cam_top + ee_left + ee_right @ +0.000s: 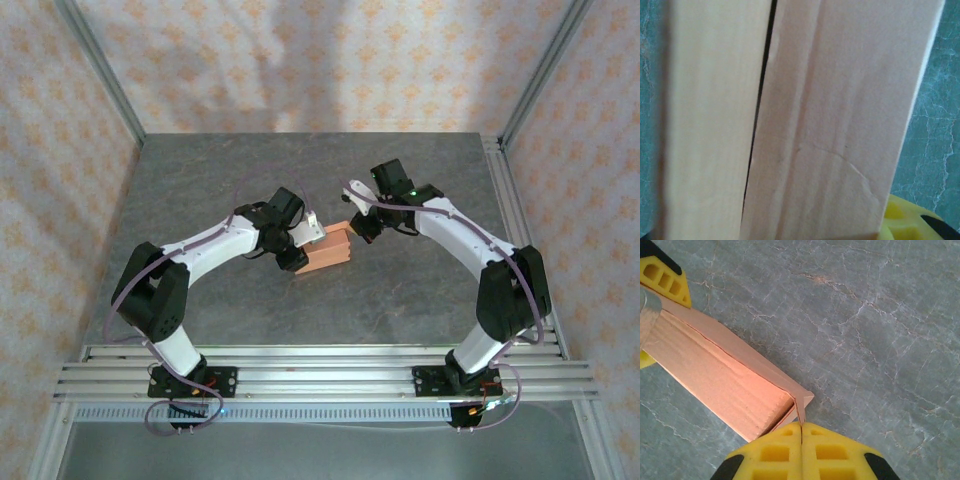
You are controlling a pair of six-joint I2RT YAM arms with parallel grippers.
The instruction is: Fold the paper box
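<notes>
Yellow foam pads [765, 455] of the right gripper [801, 432] are pressed flat against each other. A thin corner edge of the salmon-pink card paper box [725, 385] runs into the seam between them, so this gripper appears to be pinching a flap at the box's right end. Just behind the pinch, that end of the box looks open, with a glowing orange hollow under a raised, creased panel.

At the box's opposite end, the left gripper [303, 247] is partly closed. One yellow pad sits on each long side of the box, clamping it across its width. In the left wrist view the box's pale card faces sit very close to the lens, with a dark slit between two panels.

Under the box lies the grey, stone-patterned table [400, 320]. The box sits between the two arms, slightly nearer the left one.

The body seems already formed, so the step in hand is probably closing the right end. The next move likely calls for swinging the pinched flap across the opening along its crease. The left grip must hold the box steady, and the card must not buckle.
</notes>
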